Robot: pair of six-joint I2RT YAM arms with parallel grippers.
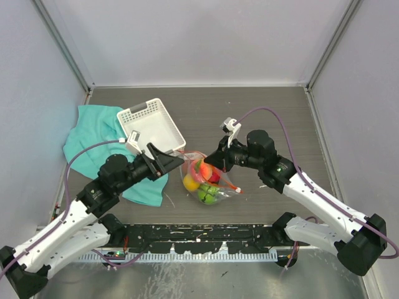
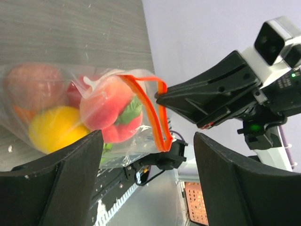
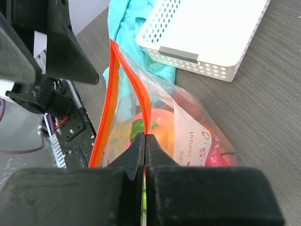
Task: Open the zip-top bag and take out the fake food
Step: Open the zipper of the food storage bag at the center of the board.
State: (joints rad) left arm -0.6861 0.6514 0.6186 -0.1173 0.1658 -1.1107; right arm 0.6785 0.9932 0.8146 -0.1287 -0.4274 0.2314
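1. Two pincers meet at the zip-top bag point(image 1: 207, 182), which sits near the table's point(image 1: 262, 112) near edge, about midway between its left and right edges.
2. Right pincer point(image 3: 145, 141): fingers pressed together, clamped on one lip of the bag at its orange-red zipper strip point(image 3: 107, 108). That edge is lifted off the table.
3. Left pincer point(image 2: 148, 141): fingers wide apart, holding nothing. In the left wrist view the zipper strip shows in the gap between them; contact with the bag can't be told.
4. Bag mouth: the two zipper strips are parted and form an open loop in both wrist views.
5. Fake food point(image 1: 202, 177) is all inside the bag: a peach piece point(image 2: 106, 106) with a green leaf sits nearest the mouth, with yellow, red and green pieces behind and below it.
6. White slotted basket point(image 1: 153, 124) sits beyond the bag toward the left edge, partly on a teal cloth point(image 1: 93, 134) and not touching the bag.
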